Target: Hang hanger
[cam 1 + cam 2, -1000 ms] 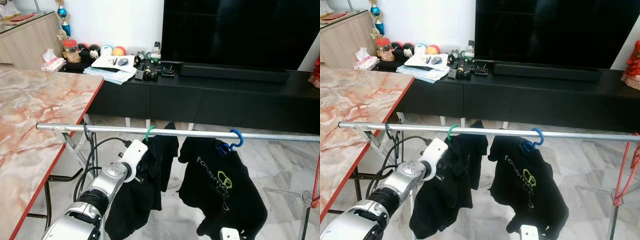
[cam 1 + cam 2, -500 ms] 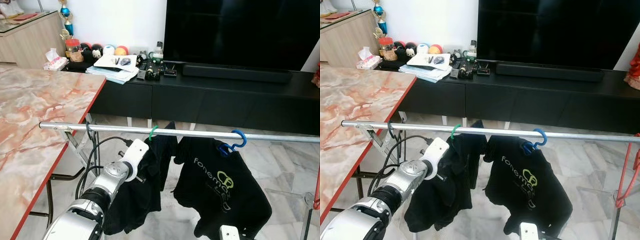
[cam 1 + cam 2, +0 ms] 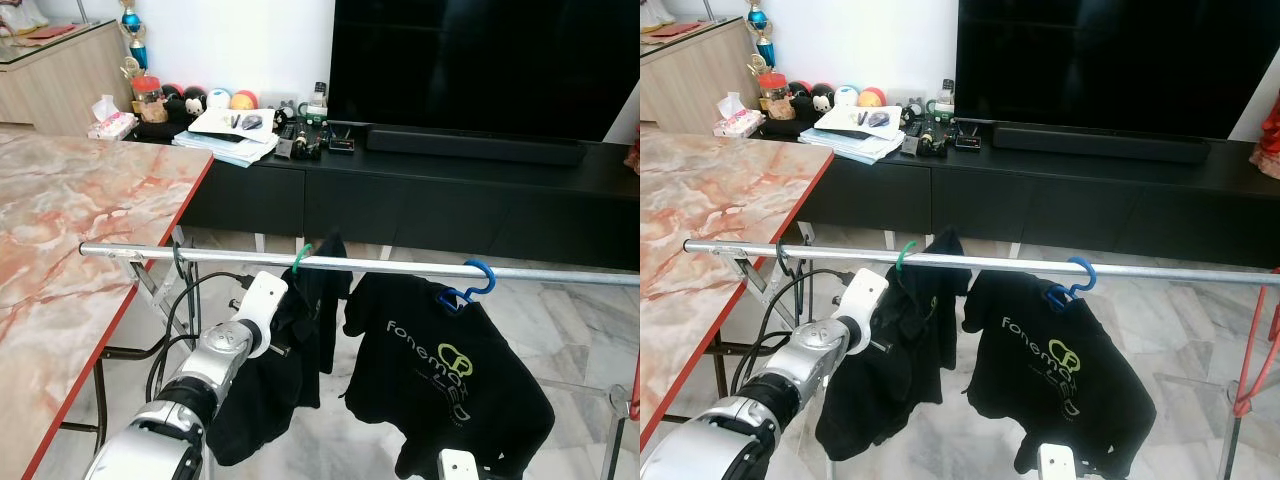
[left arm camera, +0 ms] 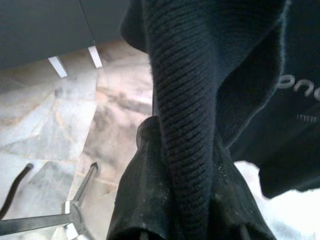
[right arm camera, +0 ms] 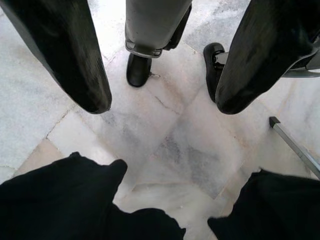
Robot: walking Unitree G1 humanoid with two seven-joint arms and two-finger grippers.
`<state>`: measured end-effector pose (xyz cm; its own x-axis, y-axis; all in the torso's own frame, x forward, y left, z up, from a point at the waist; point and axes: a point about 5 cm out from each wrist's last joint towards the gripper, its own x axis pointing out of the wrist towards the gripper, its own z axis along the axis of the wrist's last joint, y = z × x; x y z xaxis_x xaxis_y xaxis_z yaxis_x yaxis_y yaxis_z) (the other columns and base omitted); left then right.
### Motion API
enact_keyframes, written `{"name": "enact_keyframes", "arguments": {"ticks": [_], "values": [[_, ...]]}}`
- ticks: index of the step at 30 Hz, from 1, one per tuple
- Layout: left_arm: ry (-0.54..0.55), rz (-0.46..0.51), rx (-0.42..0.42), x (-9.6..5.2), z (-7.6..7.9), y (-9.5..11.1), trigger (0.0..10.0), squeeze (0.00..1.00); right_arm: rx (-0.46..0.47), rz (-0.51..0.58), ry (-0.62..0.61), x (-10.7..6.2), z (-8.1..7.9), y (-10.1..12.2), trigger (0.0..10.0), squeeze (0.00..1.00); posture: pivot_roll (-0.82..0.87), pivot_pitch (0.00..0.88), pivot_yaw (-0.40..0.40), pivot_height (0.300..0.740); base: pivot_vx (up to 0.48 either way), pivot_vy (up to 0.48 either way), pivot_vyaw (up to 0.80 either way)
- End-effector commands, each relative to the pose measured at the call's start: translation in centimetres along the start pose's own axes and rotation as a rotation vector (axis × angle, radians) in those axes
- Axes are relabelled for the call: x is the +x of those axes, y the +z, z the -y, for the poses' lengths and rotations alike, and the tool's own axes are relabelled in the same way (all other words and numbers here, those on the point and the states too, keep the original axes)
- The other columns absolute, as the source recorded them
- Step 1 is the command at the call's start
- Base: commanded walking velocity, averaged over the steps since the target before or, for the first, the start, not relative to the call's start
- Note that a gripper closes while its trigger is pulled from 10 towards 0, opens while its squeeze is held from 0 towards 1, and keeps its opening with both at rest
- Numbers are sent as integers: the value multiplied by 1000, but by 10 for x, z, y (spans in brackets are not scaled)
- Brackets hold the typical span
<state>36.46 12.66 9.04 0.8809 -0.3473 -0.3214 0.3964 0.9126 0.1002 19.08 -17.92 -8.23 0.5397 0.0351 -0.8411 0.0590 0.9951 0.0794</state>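
Green hanger (image 3: 303, 256) hooked on rail (image 3: 400, 266); left gripper (image 4: 187, 210) jaws clamped on its black garment (image 3: 285, 360). Right gripper (image 5: 160, 75) jaws apart, idle. Next: release, withdraw.

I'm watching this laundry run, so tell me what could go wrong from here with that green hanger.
The left gripper has its jaws shut on the black garment; pulling back without opening could drag the green hanger off the rail. The hook looks thin, so it might slip. The neighbouring printed shirt hangs close and could snag.
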Motion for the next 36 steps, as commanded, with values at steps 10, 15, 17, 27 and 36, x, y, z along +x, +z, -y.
{"name": "enact_keyframes", "arguments": {"ticks": [10, 15, 17, 27, 36], "values": [[36, 171, 58, -21, -4, 11, 0, 0, -7, -12, 3, 0, 0, -4, 10000, 0, 178, 0, -29, 740, 0, 0, 0], [50, 180, 88, -38, -3, 3, 0, 0, 5, -7, -3, 0, 0, -5, 10000, 0, 175, 0, -21, 740, 0, 0, 0], [65, 200, 79, -43, -5, 3, 0, 0, 8, -7, -7, -1, 0, -5, 10000, 0, 176, 0, -18, 740, 0, 0, 0], [29, 127, 179, -71, 3, -20, 10000, 0, 7, -14, -14, -1, 0, -7, 10000, 0, 168, 0, -2, 740, 0, 0, 0], [54, 51, 103, -90, 11, -45, 10000, 0, 10, -16, -27, -1, 0, -9, 10000, 0, 158, 0, 10, 740, 0, 0, 0]]}}
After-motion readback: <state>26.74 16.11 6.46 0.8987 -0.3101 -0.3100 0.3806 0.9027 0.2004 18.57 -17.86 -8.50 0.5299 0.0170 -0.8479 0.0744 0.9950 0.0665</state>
